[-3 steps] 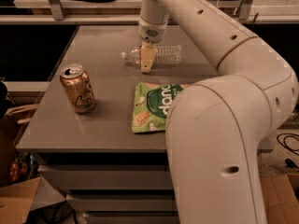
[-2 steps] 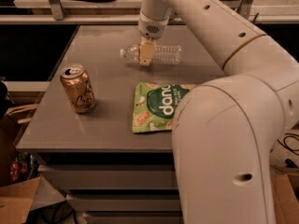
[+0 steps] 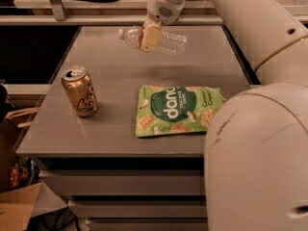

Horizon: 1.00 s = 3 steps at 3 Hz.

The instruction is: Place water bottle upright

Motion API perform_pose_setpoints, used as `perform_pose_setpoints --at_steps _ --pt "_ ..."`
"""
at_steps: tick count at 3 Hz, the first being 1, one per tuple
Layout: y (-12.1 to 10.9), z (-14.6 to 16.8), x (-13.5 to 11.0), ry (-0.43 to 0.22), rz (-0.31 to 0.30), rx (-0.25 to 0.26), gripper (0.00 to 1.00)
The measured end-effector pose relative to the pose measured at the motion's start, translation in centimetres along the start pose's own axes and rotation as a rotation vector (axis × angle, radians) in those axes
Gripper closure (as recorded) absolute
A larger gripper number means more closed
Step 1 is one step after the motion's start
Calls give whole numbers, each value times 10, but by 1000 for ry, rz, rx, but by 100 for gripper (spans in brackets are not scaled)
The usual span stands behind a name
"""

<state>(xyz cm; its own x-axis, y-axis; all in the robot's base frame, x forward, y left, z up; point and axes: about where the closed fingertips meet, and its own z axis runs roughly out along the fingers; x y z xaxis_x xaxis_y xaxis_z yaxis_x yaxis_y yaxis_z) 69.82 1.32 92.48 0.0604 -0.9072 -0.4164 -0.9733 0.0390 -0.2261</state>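
The water bottle (image 3: 169,41) is clear ribbed plastic with a white cap pointing left. It lies on its side in the air, a little above the far middle of the grey table (image 3: 115,81), with a faint shadow under it. My gripper (image 3: 149,38) reaches down from the top of the view and is shut on the bottle near its middle. One tan finger (image 3: 151,36) shows in front of the bottle.
A gold drink can (image 3: 80,91) stands upright at the left of the table. A green snack bag (image 3: 175,109) lies flat at front middle. My white arm (image 3: 260,148) fills the right side. A cardboard box (image 3: 17,208) sits on the floor at lower left.
The gripper has risen with the bottle in it. The bottle lay on the table before and now hangs above it, still on its side.
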Motion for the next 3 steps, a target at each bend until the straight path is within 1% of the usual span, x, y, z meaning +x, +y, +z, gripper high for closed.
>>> perform_pose_setpoints --at_steps 1,2,3 --pt "5 -19 -15 -202 -13 -13 100" --pt "13 -33 -35 -438 -27 -49 100" --pt "19 -35 -52 -651 -22 -89 100"
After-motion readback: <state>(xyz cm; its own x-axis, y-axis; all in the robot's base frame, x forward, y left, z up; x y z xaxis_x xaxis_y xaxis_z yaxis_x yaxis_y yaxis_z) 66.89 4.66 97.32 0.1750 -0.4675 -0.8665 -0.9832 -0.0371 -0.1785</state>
